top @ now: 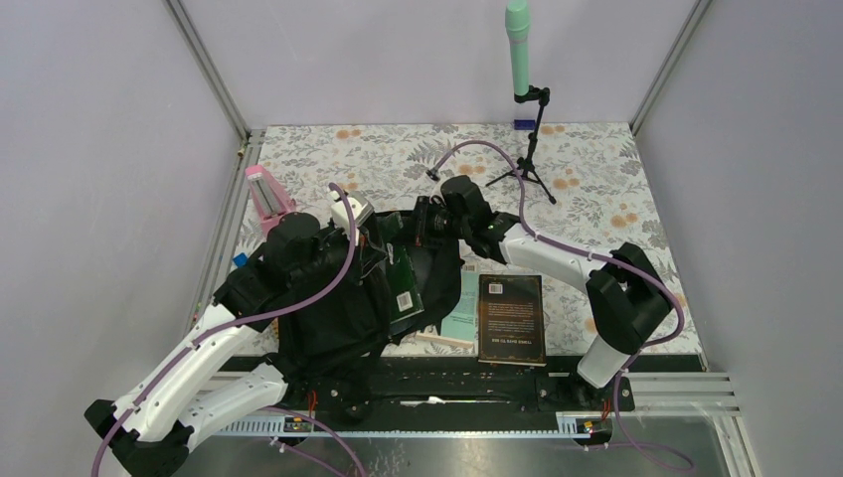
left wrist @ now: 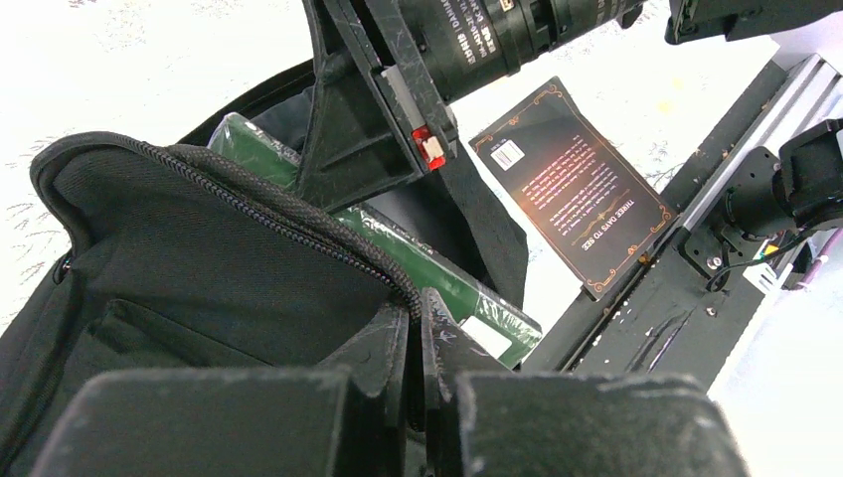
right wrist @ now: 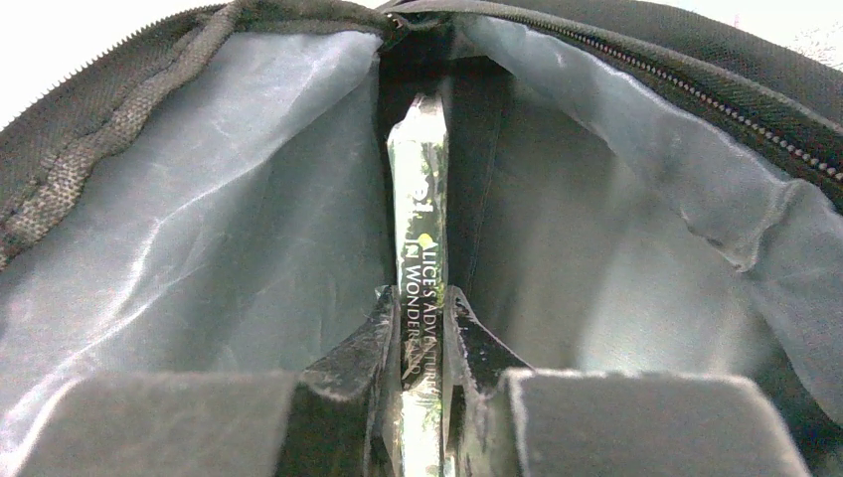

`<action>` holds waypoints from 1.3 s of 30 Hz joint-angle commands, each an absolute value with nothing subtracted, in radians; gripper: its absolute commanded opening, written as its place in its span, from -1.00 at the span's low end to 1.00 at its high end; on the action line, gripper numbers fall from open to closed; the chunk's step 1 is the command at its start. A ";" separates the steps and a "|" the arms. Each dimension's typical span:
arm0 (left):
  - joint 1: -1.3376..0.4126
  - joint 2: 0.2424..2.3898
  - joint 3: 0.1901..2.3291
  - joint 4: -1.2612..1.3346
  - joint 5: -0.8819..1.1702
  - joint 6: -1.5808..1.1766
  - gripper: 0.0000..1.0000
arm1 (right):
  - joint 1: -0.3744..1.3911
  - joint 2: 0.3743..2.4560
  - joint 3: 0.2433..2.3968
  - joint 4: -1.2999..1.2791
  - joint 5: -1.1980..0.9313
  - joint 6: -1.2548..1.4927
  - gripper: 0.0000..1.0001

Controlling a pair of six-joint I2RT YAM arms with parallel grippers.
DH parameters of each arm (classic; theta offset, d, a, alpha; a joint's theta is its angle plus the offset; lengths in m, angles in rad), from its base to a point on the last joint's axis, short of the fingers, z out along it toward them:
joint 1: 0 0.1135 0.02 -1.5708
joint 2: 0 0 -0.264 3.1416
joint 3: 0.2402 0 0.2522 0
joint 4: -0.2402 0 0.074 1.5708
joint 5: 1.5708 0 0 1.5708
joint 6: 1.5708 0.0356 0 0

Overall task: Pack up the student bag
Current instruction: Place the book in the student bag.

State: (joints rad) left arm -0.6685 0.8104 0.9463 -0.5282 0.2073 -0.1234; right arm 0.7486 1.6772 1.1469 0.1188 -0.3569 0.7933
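The student bag (top: 333, 308), a black fabric backpack, lies left of the table's middle with its main zip open. My left gripper (left wrist: 420, 303) is shut on the zipped rim of the bag's mouth (left wrist: 298, 224) and holds it up. My right gripper (right wrist: 418, 298) is shut on the spine of a green book (right wrist: 420, 209), Alice's Adventures in Wonderland, standing on edge inside the grey-lined bag (right wrist: 199, 229). From above, the green book (top: 401, 283) shows partly in the opening, and the right gripper (top: 427, 224) sits at its far end.
A dark book (top: 511, 318) with gold lettering lies flat right of the bag, and a teal book (top: 462, 303) lies beside it. The teal book's pale page edge faces the front rail. A tripod with a teal microphone (top: 519, 45) stands at the back. A pink object (top: 263, 194) stands at the left.
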 commanded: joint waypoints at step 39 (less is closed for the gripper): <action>-0.645 0.807 0.971 -0.438 0.074 -0.141 -1.00 | 0.969 1.429 1.196 -0.157 0.184 0.459 0.58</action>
State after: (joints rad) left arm -0.6525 0.8078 0.9447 -0.5156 0.1429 -0.1318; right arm 0.9623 1.5200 1.2095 -0.0956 0.1658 0.5236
